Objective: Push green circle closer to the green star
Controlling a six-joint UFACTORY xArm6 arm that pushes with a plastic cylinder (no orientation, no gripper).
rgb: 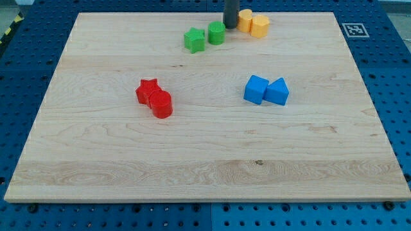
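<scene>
My tip (230, 25) is down on the pale wooden worktop (205, 160) near the view's top edge, just right of the small green circle block (216, 33), touching or nearly so; can't tell which. It sits wedged between that circle and the orange-yellow pair: one rounded yellow block (244, 20) and one yellow block with flat facets (259, 26), exact shapes unclear. The small green star block (194, 40) is immediately left of the circle and slightly lower in the view, a sliver of gap or contact, hard to call. My read: tip is on the circle's far side from the star because a leftward shove closes whatever gap remains; task looks almost done. No jaws on this rig, just the rod, so no jaw state to give. Red star block (147, 91) touching red cylinder block (160, 104) mid-left; two blue blocks (266, 90) side by side mid-right, well apart from the action. Only marking: a black-and-white fiducial tag (353, 29) at the top right corner, no readable text.
</scene>
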